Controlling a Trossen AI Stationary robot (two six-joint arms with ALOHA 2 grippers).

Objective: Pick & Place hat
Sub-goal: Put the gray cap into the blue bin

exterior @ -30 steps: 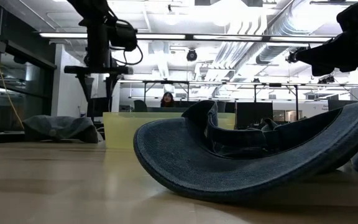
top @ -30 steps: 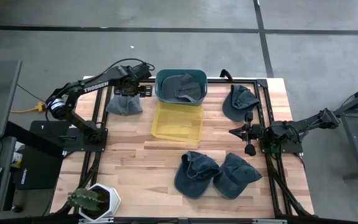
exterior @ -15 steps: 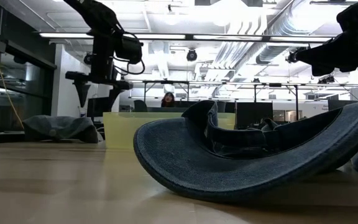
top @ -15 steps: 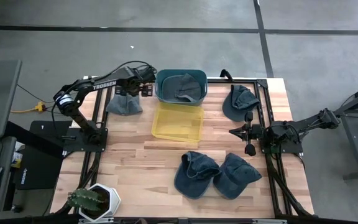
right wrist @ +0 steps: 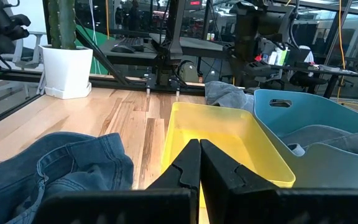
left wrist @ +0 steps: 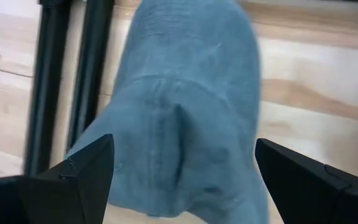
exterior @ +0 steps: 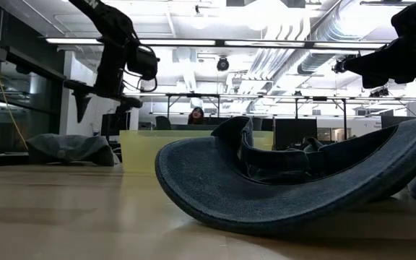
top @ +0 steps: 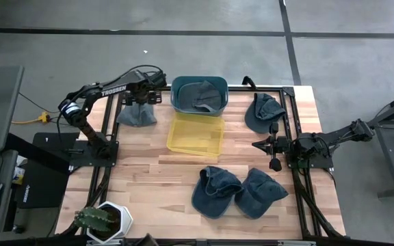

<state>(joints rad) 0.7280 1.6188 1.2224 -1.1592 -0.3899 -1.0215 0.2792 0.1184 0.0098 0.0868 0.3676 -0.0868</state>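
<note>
Left gripper (top: 144, 98): held wide open above the crumpled grey-blue fabric hat (top: 136, 115), apparently not touching it.
Hat: lain at the table's far left, beside the teal plastic bin (top: 199, 95).
Right gripper (top: 256, 145): kept clenched, empty.

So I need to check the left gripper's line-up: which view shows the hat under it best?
The left wrist view: the hat fills the frame between the open left gripper fingers. The high view shows it small beside the blue bin. The low view shows a distant heap; the right wrist view, a grey scrap.
</note>
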